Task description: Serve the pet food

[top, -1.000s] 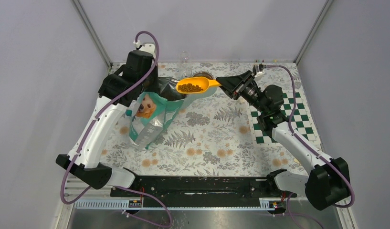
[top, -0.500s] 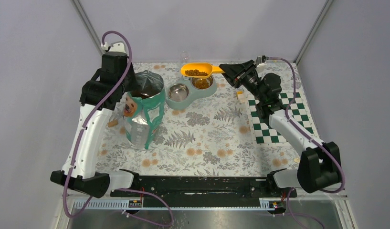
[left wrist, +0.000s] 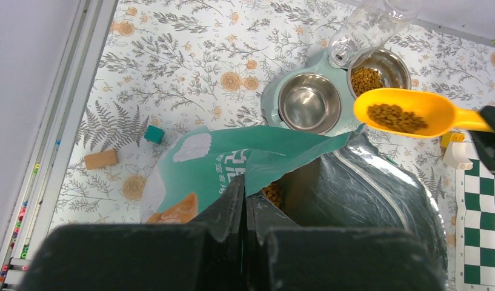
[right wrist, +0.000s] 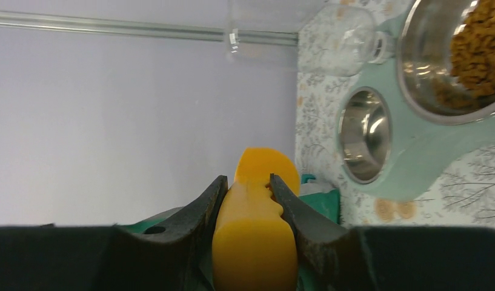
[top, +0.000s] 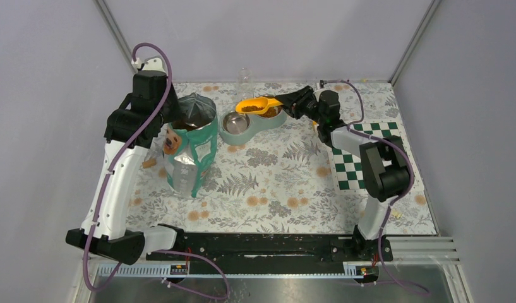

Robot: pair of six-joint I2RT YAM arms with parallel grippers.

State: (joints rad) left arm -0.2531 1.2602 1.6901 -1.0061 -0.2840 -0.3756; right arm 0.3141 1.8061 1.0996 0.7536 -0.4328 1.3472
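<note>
The overhead view is bright and evenly lit from above. The pale walls (top: 274, 38) show no hot spots, shadows on the patterned table (top: 274, 183) are soft and faint, and the whole frame is sharp. In the left wrist view the empty steel bowl (left wrist: 309, 103) carries soft white highlights and the foil lining of the bag (left wrist: 366, 188) has a dull sheen. The left gripper (left wrist: 244, 194) at the bottom edge is a dark, defocused mass. In the right wrist view the orange scoop (right wrist: 257, 242) and the right gripper (right wrist: 247, 182) clamping it are blurred at bottom centre. The pet food (right wrist: 475, 54) at upper right is crisp enough to show single pellets, with glare on the steel around it.
</note>
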